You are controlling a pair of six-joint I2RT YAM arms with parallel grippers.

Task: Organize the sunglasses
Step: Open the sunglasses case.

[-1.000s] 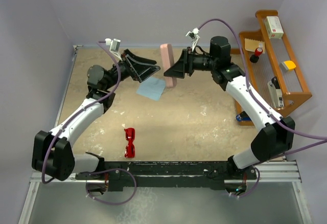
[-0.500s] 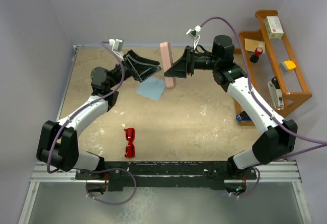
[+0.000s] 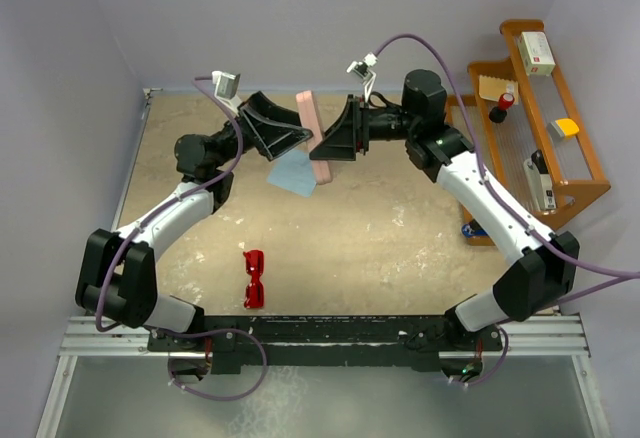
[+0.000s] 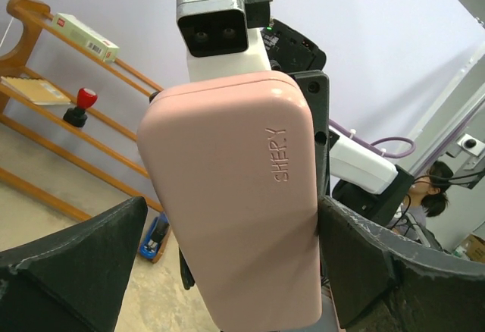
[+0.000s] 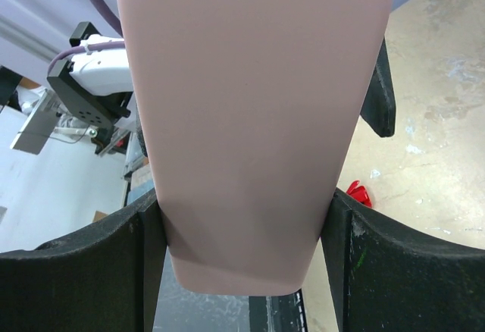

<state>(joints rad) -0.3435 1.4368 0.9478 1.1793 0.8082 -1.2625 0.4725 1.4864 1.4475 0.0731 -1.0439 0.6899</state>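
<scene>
Red sunglasses (image 3: pixel 255 278) lie low on the table (image 3: pixel 400 248), near the arms' bases, untouched. Up high, the right gripper (image 3: pixel 323 146) pinches the pink case (image 3: pixel 312 136) by its sides. The left gripper (image 3: pixel 294 136) faces it, jaws spread. A clumsy left grab could twist the case loose and drop it.
</scene>
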